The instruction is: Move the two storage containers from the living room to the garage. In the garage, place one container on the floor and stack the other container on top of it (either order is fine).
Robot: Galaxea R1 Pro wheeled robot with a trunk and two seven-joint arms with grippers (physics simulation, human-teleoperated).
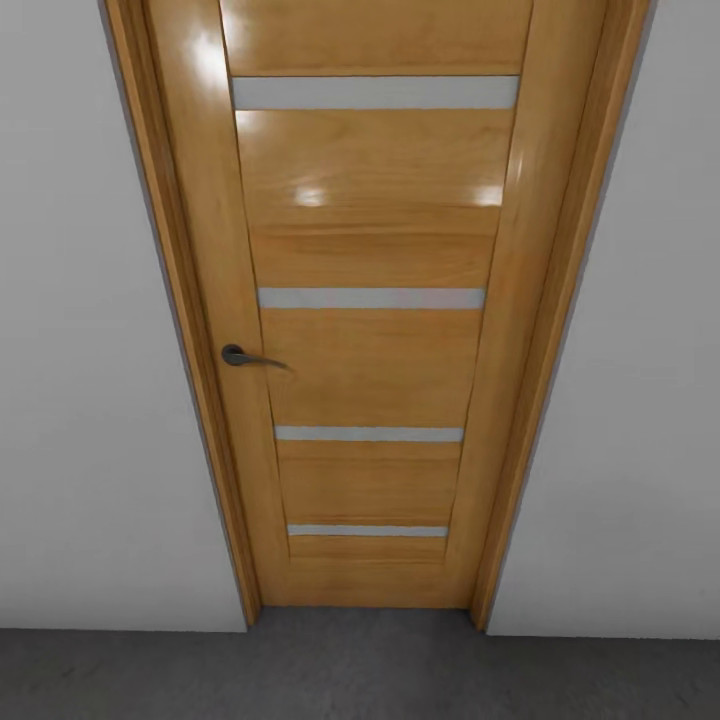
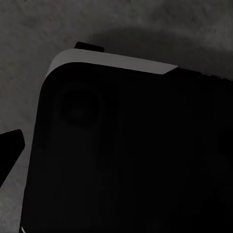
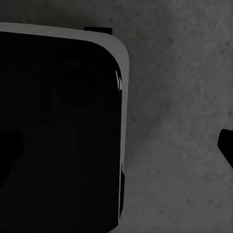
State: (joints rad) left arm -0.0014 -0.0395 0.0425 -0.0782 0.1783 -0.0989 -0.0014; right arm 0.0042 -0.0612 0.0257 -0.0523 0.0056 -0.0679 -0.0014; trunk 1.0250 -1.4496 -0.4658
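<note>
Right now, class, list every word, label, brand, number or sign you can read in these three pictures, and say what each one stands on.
There are none to read.
The wooden door carries pale horizontal strips and a dark handle, but no lettering.
The grey walls and the grey floor are unmarked.
The black robot base in the wrist views bears no legible label.

Glossy honey-orange wooden door [image 1: 375,330] with pale grey horizontal strips; off-white walls [image 1: 90,400]; speckled dark grey floor [image 1: 360,675].

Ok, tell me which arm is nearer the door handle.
Left, probably: the handle sits left of middle on the door. Both wrist cameras face down at the grey floor, not the door.
</note>
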